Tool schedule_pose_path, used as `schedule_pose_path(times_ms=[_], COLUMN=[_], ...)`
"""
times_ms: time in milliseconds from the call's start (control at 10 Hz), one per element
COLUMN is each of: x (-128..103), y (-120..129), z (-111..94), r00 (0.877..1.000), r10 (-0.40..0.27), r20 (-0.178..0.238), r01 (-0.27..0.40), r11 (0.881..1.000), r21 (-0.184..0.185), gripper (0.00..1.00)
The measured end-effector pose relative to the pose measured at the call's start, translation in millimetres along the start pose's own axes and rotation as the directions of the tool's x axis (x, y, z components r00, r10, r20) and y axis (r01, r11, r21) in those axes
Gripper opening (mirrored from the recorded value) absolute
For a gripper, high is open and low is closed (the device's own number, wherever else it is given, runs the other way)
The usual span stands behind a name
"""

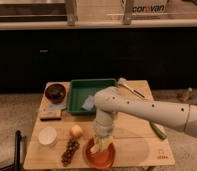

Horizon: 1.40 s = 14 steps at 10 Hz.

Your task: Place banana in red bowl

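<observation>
The red bowl (106, 159) sits at the front edge of the wooden table (134, 145). The pale-yellow banana (98, 146) is over the bowl's inside, right under my gripper (102, 139). Whether it rests on the bowl's bottom cannot be told. My arm reaches in from the right and bends down, so the gripper points down at a slant over the bowl. The gripper's body hides the top of the banana.
A green tray (79, 95) with a white item stands at the back middle. A dark brown bowl (55, 92) is at the back left. A white cup (47, 135), a round yellow-orange fruit (76, 131) and a dark cluster (69, 151) lie left of the red bowl. A long green vegetable (158, 131) lies on the right.
</observation>
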Motion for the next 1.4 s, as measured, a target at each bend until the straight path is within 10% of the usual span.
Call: schedule_pose_path(times_ms=[900,1400], x=[-14.5,-3.4], y=[-1.4,-11.2], z=[19.8,20.6], r00=[0.99,0.985], r10=[-0.053,-0.047], r20=[0.132,0.164], r01=[0.057,0.048], r11=[0.998,0.999], r21=[-0.025,-0.002], gripper=[0.77,0.8])
